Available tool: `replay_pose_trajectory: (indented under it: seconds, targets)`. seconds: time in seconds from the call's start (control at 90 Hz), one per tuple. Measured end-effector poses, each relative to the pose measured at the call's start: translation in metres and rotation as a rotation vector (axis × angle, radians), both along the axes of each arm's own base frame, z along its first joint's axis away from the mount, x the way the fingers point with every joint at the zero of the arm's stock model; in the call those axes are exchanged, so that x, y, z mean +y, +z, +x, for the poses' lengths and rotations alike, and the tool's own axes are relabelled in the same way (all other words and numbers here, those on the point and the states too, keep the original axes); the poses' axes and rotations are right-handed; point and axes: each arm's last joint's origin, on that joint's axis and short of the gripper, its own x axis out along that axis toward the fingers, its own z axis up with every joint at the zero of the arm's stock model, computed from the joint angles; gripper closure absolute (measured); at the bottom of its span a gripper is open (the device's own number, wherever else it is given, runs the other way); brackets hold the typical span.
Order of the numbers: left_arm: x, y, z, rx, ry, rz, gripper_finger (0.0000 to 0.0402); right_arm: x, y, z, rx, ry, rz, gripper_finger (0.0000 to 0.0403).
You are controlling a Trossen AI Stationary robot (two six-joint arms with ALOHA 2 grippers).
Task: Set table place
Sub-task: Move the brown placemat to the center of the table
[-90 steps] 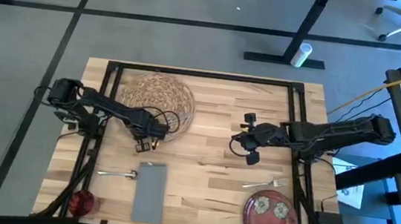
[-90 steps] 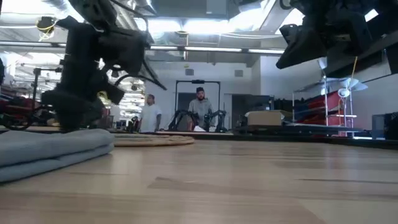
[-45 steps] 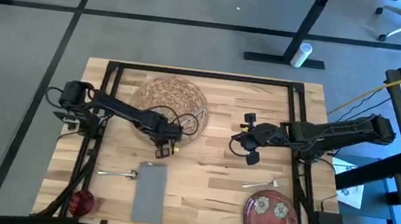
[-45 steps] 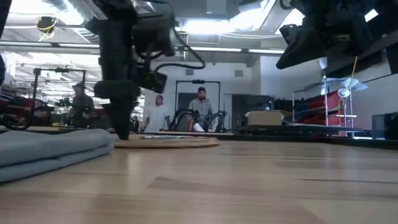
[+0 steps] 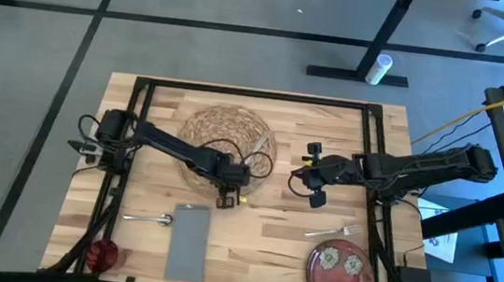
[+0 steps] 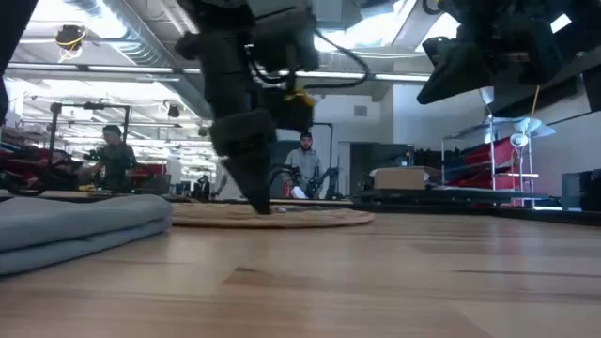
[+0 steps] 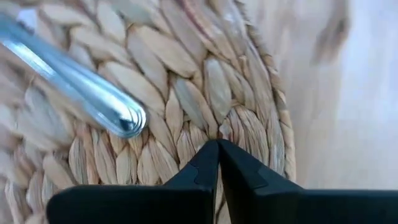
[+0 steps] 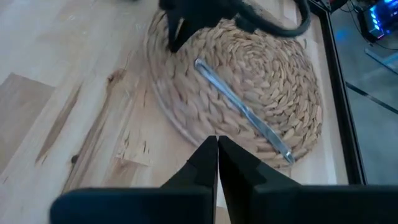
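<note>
I've dragged the mat [image 5: 227, 137] a good way toward the middle of the table [image 5: 260, 240] with the left gripper [image 7: 217, 163] pinched on its near rim, right gripper [image 8: 217, 163] clenched empty and hovering nearby, so plate [image 5: 339, 273] comes next, I'd say.

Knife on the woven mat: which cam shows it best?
Right wrist view: the whole knife lies diagonally across the mat, unobstructed. Left wrist view shows only its rounded end. High view shows a thin sliver. Low view doesn't show it.
</note>
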Motion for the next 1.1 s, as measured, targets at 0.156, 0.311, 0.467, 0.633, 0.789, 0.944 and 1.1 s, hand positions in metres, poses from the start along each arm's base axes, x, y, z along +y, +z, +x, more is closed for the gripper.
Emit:
replay_pose_trajectory:
  seconds: [0.156, 0.311, 0.467, 0.633, 0.789, 0.944, 1.1]
  targets:
    - [-0.006, 0.016, 0.019, -0.048, -0.079, 0.016, 0.0402, 0.0, 0.0, 0.0, 0.001, 0.005, 0.004, 0.0403]
    - [-0.016, 0.05, 0.032, -0.112, -0.143, 0.03, 0.0402, 0.0, 0.0, 0.0, 0.004, 0.007, 0.006, 0.0403]
    - [-0.014, 0.07, 0.028, -0.022, -0.122, 0.176, 0.0402, 0.0, -0.001, -0.001, 0.02, 0.005, 0.008, 0.0403]
    - [0.011, 0.058, 0.02, 0.087, -0.044, 0.21, 0.0402, 0.0, -0.002, -0.002, 0.026, 0.004, 0.008, 0.0403]
    - [0.029, 0.041, 0.02, 0.093, -0.011, 0.2, 0.0402, 0.0, -0.002, -0.002, 0.028, 0.003, 0.009, 0.0403]
    - [0.038, 0.023, 0.023, 0.132, -0.002, 0.174, 0.0402, 0.0, -0.002, -0.002, 0.034, 0.003, 0.008, 0.0403]
    - [0.034, 0.024, 0.031, 0.059, -0.023, 0.13, 0.0402, 0.0, -0.003, -0.002, 0.034, 0.003, 0.008, 0.0403]
